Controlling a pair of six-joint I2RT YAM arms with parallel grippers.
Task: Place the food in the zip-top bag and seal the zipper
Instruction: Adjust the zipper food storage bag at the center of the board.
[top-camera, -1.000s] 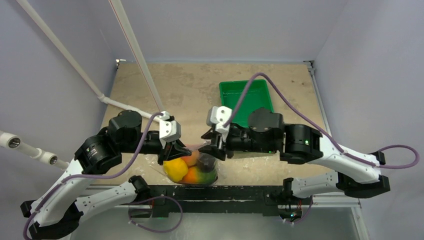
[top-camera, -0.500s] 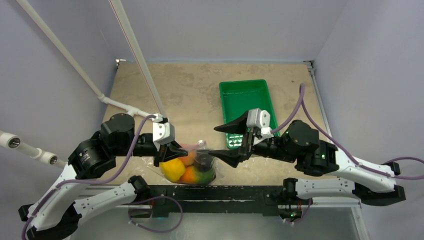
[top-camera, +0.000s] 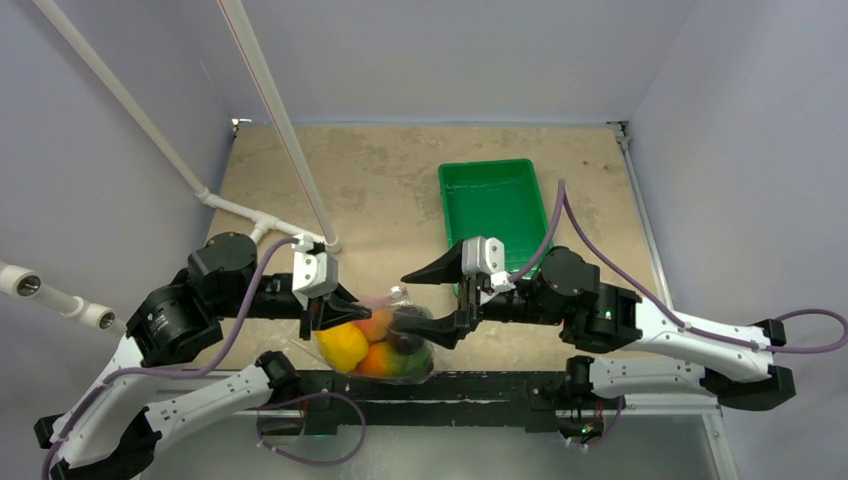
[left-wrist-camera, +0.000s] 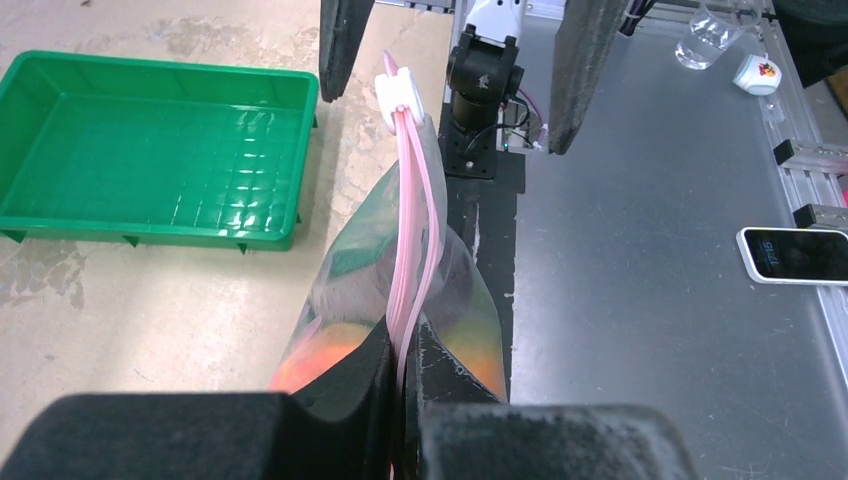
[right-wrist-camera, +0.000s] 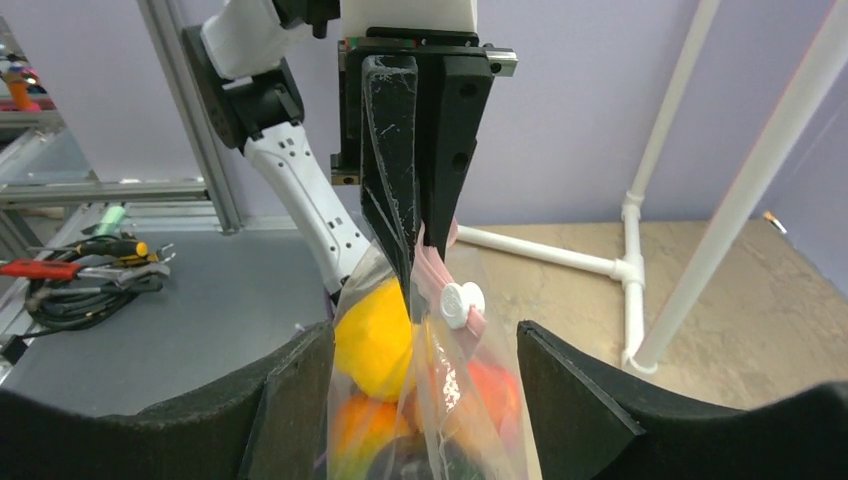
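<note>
Your right gripper (top-camera: 440, 303) had swung back left toward the bag (top-camera: 378, 342) after drawing away half a second earlier, and its jaws were spread wide, one finger on each side of the white slider (left-wrist-camera: 400, 92) without touching it. Your left gripper (top-camera: 338, 308) had slid a little left and was clamped on the near end of the pink zipper (left-wrist-camera: 409, 230), holding the bag up by that edge. As for progress, the food (top-camera: 345, 342) sat inside the bag, yellow, orange, red and green pieces bunched at the bottom, and the tray (top-camera: 495, 200) showed nothing in it, so loading looked done. What remained was the seal. The two pink tracks ran close together from your left fingers up to the slider at the far end, but I could not tell whether they were pressed shut along the whole length. I judged the job mostly finished, with only a closing check or pinch left. For room, the bag hung right at the near edge of the table (top-camera: 380, 180), over the black rail (top-camera: 450, 385), so you had little margin toward yourself. Open table lay beyond. The tray stood just behind your right gripper and the white pipe (top-camera: 255, 212) crossed behind your left arm.
</note>
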